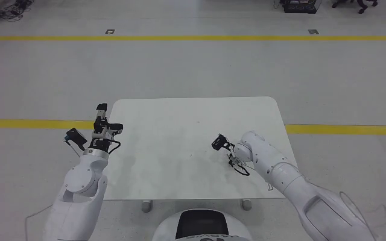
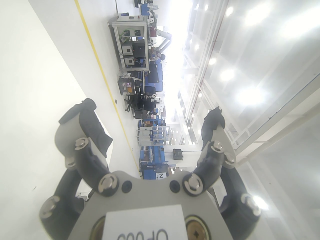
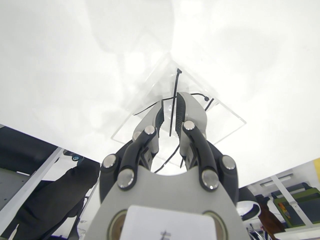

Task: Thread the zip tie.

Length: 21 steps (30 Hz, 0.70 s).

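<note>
Right gripper [image 3: 169, 98] poised over a thin black plastic zip tie [image 3: 178, 78]; threading looks unstarted.
Its fingers stand narrowly parted astride the tie, pinching nothing, above a clear square plastic tray [image 3: 225, 126] on the white tabletop [image 3: 75, 51], one edge close. Left gripper [image 2: 151, 107] hangs at the opposite edge, fingers wide, empty.

Zip ties [image 3: 175, 83] partly hidden by the right gripper [image 3: 169, 101].
Its fingers [image 3: 192, 108] cover the middle of one crossing tie [image 3: 206, 98] in the clear tray [image 3: 225, 126]; another tie's end [image 3: 165, 163] vanishes under them.

Top cam above table [image 1: 181, 126]; R wrist near it; L wrist roomward.
</note>
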Available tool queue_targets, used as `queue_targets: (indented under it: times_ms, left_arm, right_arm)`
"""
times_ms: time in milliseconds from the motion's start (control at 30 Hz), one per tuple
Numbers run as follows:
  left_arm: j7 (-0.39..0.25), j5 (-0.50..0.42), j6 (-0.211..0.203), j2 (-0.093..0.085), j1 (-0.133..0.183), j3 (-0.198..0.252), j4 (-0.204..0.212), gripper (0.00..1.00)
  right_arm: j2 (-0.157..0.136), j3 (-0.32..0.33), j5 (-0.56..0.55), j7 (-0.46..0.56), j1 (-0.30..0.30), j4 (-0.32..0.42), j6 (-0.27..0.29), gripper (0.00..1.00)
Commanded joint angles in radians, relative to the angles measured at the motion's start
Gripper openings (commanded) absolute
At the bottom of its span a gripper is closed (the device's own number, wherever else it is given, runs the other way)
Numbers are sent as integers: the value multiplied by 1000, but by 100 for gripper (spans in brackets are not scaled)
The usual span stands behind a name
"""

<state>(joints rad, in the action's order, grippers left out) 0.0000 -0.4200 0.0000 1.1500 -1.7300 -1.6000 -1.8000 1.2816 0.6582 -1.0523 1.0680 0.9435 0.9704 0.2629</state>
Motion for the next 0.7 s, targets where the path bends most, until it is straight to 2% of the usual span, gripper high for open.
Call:
queue_targets:
  times_ms: [0,200,300,500,667]
  left_arm:
    - [0,0,0,0,0,0,0,100]
    - [0,0,0,0,0,0,0,100]
    - [0,0,0,0,0,0,0,100]
    - [0,0,0,0,0,0,0,100]
    - [0,0,0,0,0,0,0,100]
  right_arm:
    - [1,0,-1,-1,0,-3,0,9]
    - [5,0,-5,-2,-2,-13,0,6]
    - [8,0,-7,-3,-4,-19,-1,0]
    - [11,4,-13,-2,-8,-19,-2,0]
    - [2,24,-27,12,-2,17,-7,0]
